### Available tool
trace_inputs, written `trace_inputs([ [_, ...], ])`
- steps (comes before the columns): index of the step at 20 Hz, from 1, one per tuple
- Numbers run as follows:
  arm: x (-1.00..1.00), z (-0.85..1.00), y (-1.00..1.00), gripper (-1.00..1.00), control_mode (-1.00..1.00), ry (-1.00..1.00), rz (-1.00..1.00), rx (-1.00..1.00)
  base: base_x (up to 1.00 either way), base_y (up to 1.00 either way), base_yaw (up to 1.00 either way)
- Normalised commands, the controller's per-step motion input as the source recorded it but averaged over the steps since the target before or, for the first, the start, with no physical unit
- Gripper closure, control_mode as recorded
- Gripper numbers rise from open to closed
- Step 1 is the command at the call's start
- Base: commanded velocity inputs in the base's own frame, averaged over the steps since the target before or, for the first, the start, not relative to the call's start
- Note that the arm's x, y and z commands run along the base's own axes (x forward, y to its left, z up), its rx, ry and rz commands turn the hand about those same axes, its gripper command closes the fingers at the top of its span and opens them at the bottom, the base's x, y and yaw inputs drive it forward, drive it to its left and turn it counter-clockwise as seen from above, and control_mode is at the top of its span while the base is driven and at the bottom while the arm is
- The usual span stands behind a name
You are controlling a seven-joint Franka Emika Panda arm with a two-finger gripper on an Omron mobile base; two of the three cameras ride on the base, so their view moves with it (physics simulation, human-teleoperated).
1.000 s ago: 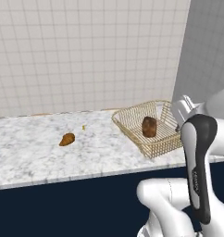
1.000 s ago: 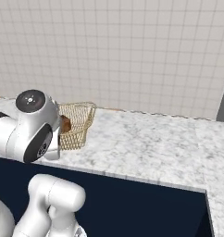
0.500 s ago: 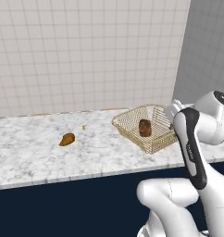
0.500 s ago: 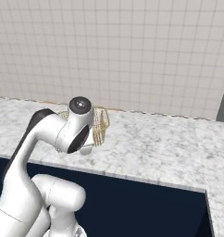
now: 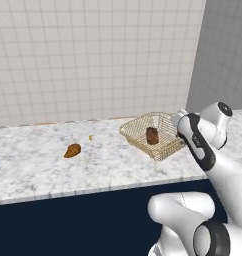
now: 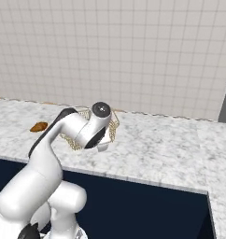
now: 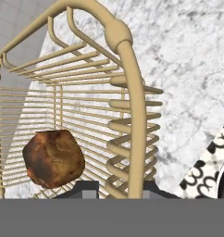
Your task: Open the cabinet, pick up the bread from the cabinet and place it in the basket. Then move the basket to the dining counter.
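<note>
The gripper held the basket [image 5: 143, 131] above the marble desk, with the bread [image 5: 152, 135] lying inside. The jaws [image 7: 115, 186] were narrowly closed on the basket's rim. Setting it down level and slowly would probably keep the bread from rolling out.

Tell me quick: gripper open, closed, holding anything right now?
Gripper: closed on the basket rim, one of its fingers on each side of the wire; bread sits inside.
</note>
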Motion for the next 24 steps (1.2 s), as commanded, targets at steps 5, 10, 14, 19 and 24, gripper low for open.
trace_inputs([
  [5,0.5,-0.3,-0.08,1.0,-1.0,0.04,0.0,0.0,0.0,0.0,0.0],
  [10,0.32,-0.32,-0.11,1.0,-1.0,0.03,0.0,0.0,0.0,0.0,0.0],
  [14,0.0,-0.23,-0.23,1.0,-1.0,0.0,0.0,0.0,0.0,0.0,0.0],
  [19,0.0,-0.37,-0.14,1.0,-1.0,0.01,0.0,0.0,0.0,0.0,0.0],
  [24,0.07,-0.46,-0.08,1.0,-1.0,0.07,0.0,0.0,0.0,0.0,0.0],
])
